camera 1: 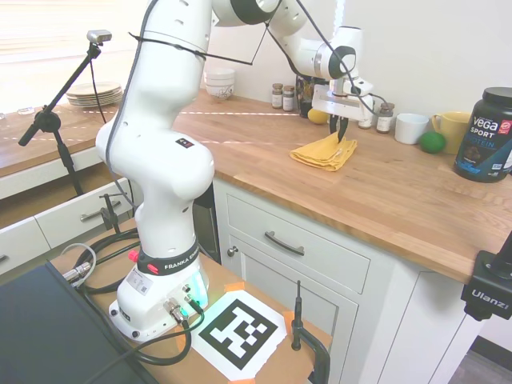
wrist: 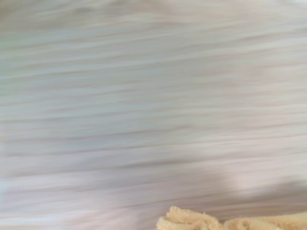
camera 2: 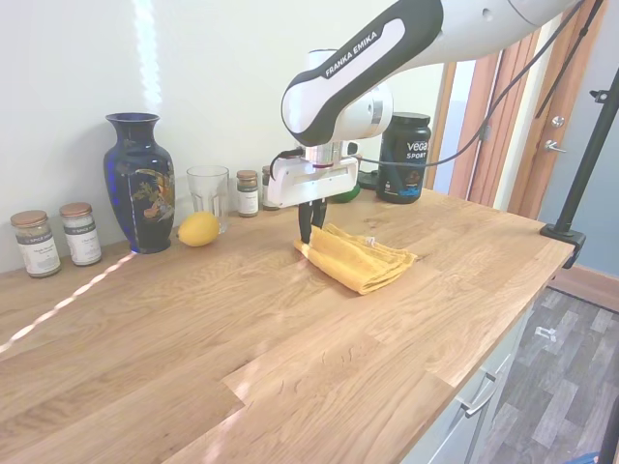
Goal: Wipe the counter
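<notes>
The counter (camera 1: 384, 192) is a broad honey-brown wooden worktop (camera 2: 242, 338) over white cabinets. A folded yellow cloth (camera 1: 324, 151) lies flat on it, also seen in the second exterior view (camera 2: 358, 258) and as a fuzzy yellow edge in the wrist view (wrist: 230, 223). My gripper (camera 1: 342, 138) points straight down with its fingers shut on the cloth's back edge (camera 2: 308, 235), pressing it onto the wood. The wrist view shows motion-blurred wood grain (wrist: 144, 96).
Along the wall stand a dark blue vase (camera 2: 140, 184), a lemon (camera 2: 198, 229), a glass (camera 2: 207, 193), spice jars (camera 2: 58, 240), a white mug (camera 1: 412, 128), a yellow mug (camera 1: 453, 131), a green lime (camera 1: 433, 142) and a black Vega tub (camera 1: 484, 134). Plates (camera 1: 94, 94) sit far left.
</notes>
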Robot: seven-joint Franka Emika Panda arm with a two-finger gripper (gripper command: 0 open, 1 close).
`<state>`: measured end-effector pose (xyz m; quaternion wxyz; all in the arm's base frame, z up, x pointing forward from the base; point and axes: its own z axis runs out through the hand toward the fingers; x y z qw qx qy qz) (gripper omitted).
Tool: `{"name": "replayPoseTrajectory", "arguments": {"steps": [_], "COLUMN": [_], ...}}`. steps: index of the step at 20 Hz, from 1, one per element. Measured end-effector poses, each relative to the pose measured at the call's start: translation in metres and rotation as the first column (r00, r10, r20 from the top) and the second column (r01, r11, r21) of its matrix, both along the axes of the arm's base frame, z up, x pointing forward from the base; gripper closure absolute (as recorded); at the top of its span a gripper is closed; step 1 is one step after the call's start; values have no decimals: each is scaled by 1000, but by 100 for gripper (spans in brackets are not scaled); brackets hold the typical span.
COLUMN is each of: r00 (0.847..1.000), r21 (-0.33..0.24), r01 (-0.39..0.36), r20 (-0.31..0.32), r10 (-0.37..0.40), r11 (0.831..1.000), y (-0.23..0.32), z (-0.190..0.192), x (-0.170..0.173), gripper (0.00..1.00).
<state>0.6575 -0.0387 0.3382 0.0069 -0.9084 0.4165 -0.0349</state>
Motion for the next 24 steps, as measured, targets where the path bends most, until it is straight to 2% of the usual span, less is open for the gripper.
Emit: {"name": "replayPoseTrajectory", "arguments": {"steps": [9,19,24], "r00": [1000,999,998], "r21": [-9,-17,-16], "r01": [-7,-21,-25], "r20": [12,48,65], "r10": [7,22,26], "r11": [1000,1000,1000], "y": [89,217,262], "z": [-2,-6,-6], "x": [-3,-14,-13], "gripper": [100,100,100]}}
